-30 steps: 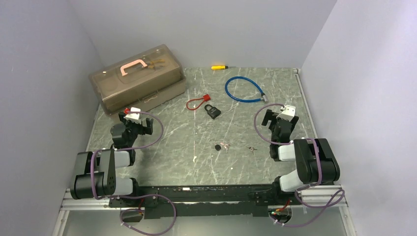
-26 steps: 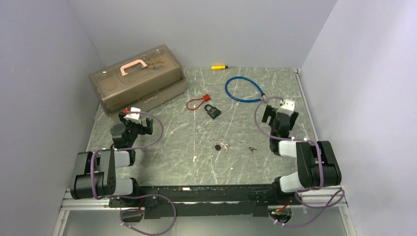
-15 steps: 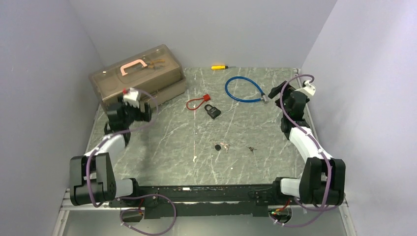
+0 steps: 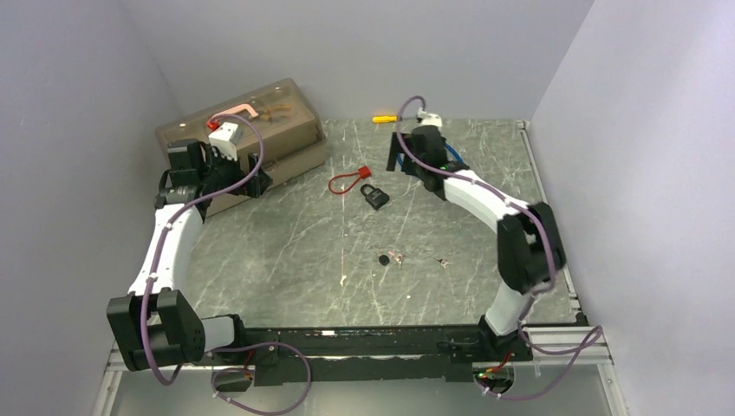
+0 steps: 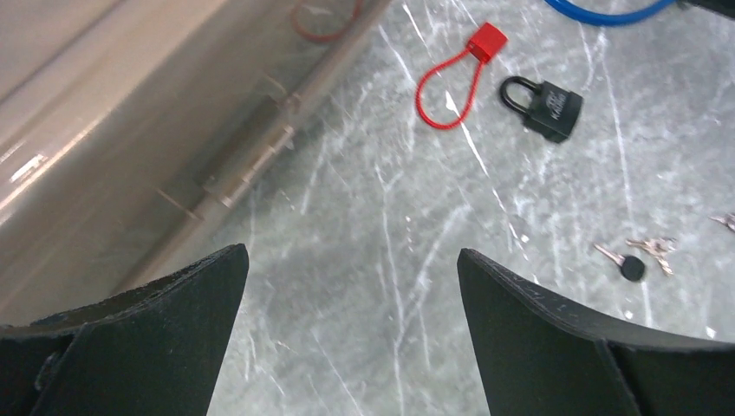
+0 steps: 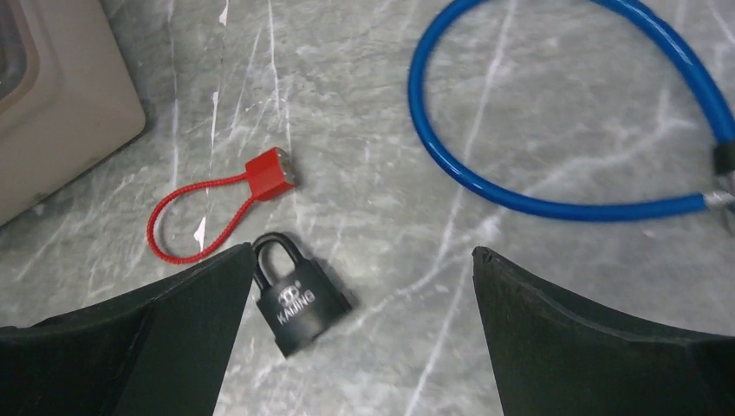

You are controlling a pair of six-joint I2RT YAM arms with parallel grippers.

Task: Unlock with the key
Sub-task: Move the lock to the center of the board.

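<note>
right gripper (image 6: 360,256), jaws wide and empty, hovers above the black padlock (image 6: 303,308) lying near one finger; the keys (image 4: 390,258) sit well apart; left gripper (image 5: 351,251) gapes empty.

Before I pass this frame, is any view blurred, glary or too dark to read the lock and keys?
Top external: even, soft light, no hard shadows; the keys are too small to make out. Left wrist: the box is soft, with a pale glare streak; the padlock is crisp. Right wrist: sharp, the padlock's lettering legible; fingers nearly featureless black.
</note>
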